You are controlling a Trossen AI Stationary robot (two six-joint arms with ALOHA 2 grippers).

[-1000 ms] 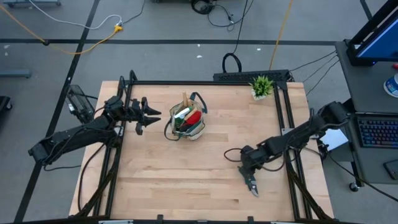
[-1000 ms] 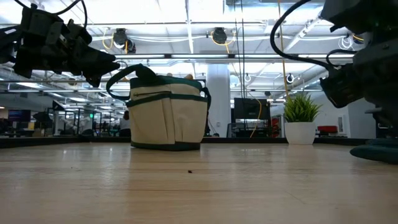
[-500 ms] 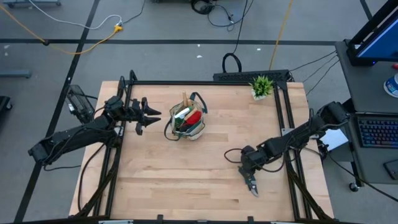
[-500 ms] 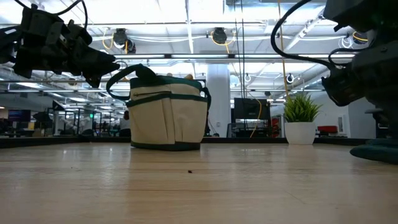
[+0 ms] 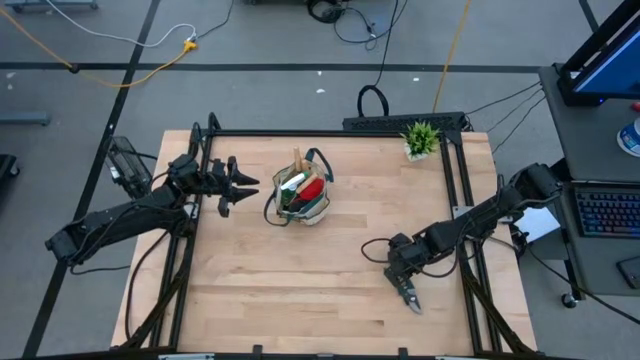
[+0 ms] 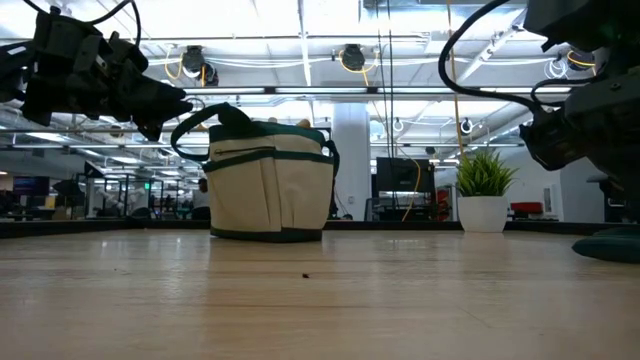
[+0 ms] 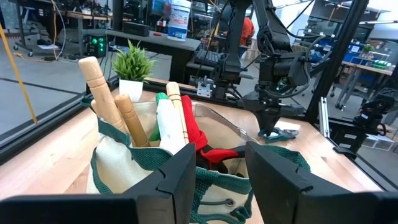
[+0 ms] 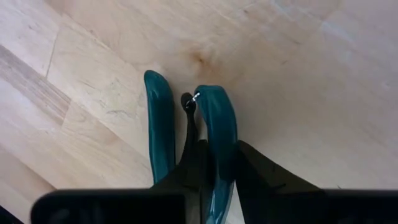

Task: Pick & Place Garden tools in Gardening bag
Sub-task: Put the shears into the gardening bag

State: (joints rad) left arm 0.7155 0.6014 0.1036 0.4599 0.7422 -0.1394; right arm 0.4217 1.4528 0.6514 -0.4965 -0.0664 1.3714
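Now your right gripper (image 8: 205, 163) has its jaws closed around one teal handle of the shears (image 8: 186, 124), the other handle lying outside on the table (image 8: 298, 74).

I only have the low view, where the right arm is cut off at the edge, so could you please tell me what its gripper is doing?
Observer: The right gripper is down at the table's front right, over the pruning shears.
Operator: Thank you. Does it have them?
Observer: Its wrist view shows the fingers tight on either side of one teal handle; the shears appear to lie on the wood.
Operator: And what is inside the gardening bag?
Observer: The left wrist view shows wooden handles sticking out of the gardening bag, with the open left gripper hovering beside it.
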